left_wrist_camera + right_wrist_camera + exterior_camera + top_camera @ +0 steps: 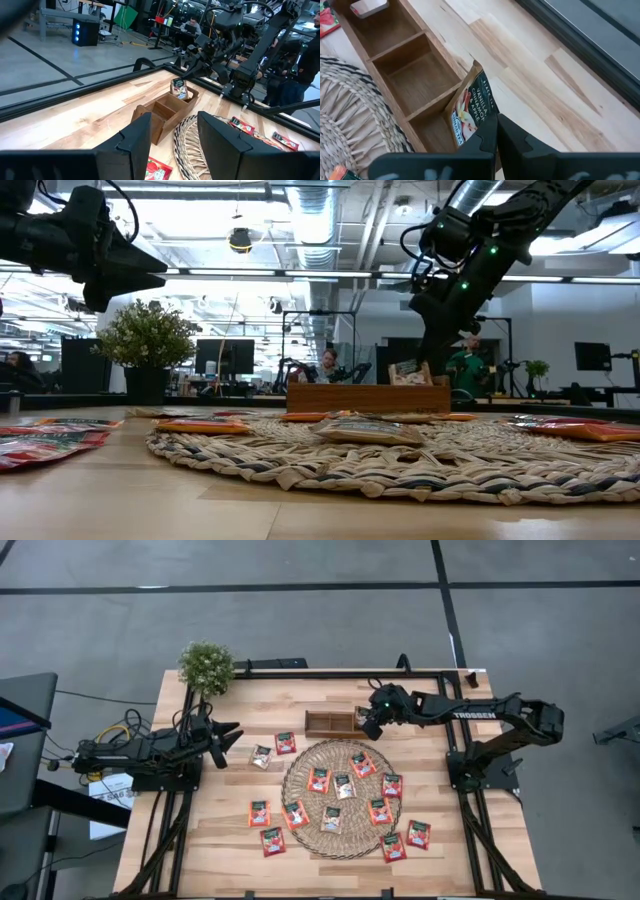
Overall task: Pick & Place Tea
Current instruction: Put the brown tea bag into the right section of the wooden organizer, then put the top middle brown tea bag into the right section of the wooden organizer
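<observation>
Your right gripper [366, 722] hangs over the right end of the small wooden tray [328, 722], at the far side of the table [240, 710]; its two fingers are pressed together and pinch one tea sachet [470, 111] by its top edge; the sachet stands upright, with its bottom down in the tray's right end box; the middle box looks bare, and something small and pale lies in the left end box, but you cannot tell what it is; your left gripper [228, 738] waits above the left side of the table, near the little green plant [206, 666], and its fingers are spread apart with nothing between them; the other tea sachets lie flat; several rest on the round woven mat [345, 840] in the middle of the table; a few more sit on the bare wood just left of the mat, two lie near the mat's near right edge, and two lie between the mat and your left gripper.
</observation>
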